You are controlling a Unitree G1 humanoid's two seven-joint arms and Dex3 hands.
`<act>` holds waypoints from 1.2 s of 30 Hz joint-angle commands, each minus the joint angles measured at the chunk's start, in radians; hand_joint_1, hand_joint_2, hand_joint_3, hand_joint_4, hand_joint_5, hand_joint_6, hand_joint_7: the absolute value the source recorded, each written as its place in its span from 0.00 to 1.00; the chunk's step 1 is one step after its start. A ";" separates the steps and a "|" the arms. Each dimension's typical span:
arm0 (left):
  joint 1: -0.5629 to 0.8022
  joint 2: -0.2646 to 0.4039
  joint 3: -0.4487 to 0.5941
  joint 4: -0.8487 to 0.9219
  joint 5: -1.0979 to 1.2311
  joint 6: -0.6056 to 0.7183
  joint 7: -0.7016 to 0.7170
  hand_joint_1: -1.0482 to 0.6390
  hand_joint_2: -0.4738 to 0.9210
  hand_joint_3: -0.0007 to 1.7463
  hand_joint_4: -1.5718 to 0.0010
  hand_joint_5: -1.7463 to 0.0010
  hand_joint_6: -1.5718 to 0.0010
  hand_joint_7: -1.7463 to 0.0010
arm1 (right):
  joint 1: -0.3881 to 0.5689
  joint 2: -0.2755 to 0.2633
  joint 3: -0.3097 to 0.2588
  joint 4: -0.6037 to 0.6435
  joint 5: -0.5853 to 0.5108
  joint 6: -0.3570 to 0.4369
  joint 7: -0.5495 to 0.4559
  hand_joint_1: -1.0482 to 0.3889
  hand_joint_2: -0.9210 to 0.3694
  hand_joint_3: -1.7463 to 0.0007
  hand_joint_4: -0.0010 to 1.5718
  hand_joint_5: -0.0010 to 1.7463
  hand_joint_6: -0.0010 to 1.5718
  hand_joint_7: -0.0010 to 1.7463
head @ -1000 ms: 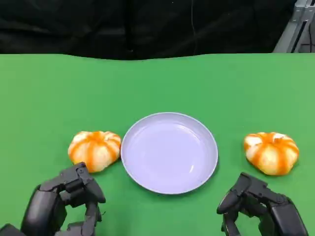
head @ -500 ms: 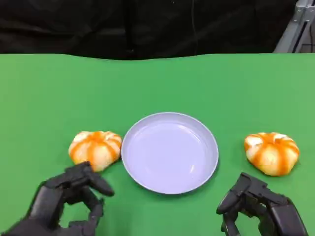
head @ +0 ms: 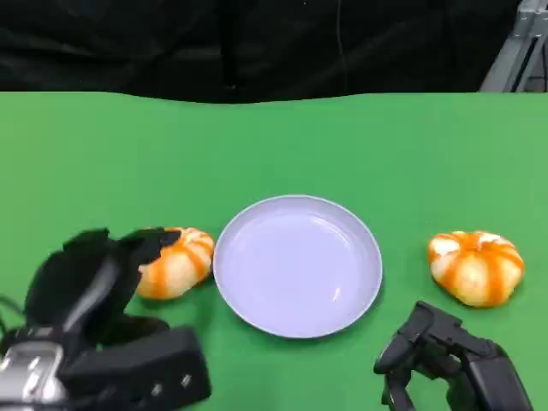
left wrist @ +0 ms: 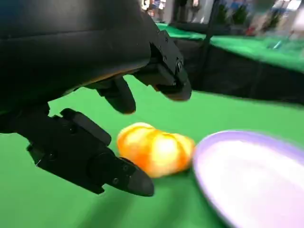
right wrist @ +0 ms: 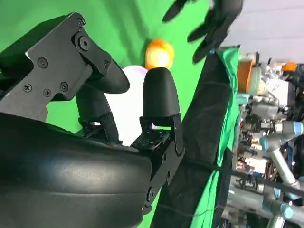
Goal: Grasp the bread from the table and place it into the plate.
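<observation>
Nothing's in the plate [head: 297, 265] yet, so the whole job is basically still ahead. Near edge of the table [head: 274, 145]: the left hand [head: 94, 274] is over the near-left part, fingers spread with nothing in them, just short of the left bread [head: 175, 261], which sits just beside the plate's left rim. The right hand [head: 437, 355] sits at the near-right edge, fingers loosely apart, empty. Further right, a second bread [head: 475, 265] lies apart from the plate. Grasp, lift and drop-off all remain, I'd say.
</observation>
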 commanded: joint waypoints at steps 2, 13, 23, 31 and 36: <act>-0.120 0.011 -0.082 0.112 0.085 0.097 -0.037 0.30 1.00 0.01 0.91 0.61 0.78 0.98 | 0.013 0.003 0.001 -0.011 -0.003 0.002 -0.011 0.70 0.43 0.23 0.41 0.98 0.41 0.86; -0.191 0.021 -0.147 0.197 0.080 0.163 -0.039 0.30 0.99 0.00 0.92 0.61 0.79 0.99 | 0.014 0.002 0.003 -0.012 0.003 0.006 -0.010 0.69 0.43 0.23 0.41 0.98 0.42 0.86; -0.471 -0.029 -0.287 0.734 0.011 0.134 -0.152 0.42 1.00 0.04 0.61 0.76 0.66 0.98 | 0.030 0.001 0.010 -0.019 -0.010 -0.010 -0.018 0.66 0.42 0.26 0.41 0.96 0.42 0.84; -0.493 0.010 -0.302 0.849 -0.058 -0.030 0.018 0.50 1.00 0.13 0.50 0.05 0.56 0.14 | 0.029 0.005 0.012 -0.019 -0.001 -0.003 -0.019 0.66 0.42 0.26 0.41 0.97 0.42 0.84; -0.477 0.032 -0.278 0.814 -0.091 -0.063 0.119 0.50 0.97 0.10 0.51 0.00 0.64 0.01 | 0.028 0.002 0.011 -0.017 -0.005 -0.009 -0.018 0.66 0.42 0.26 0.41 0.97 0.42 0.84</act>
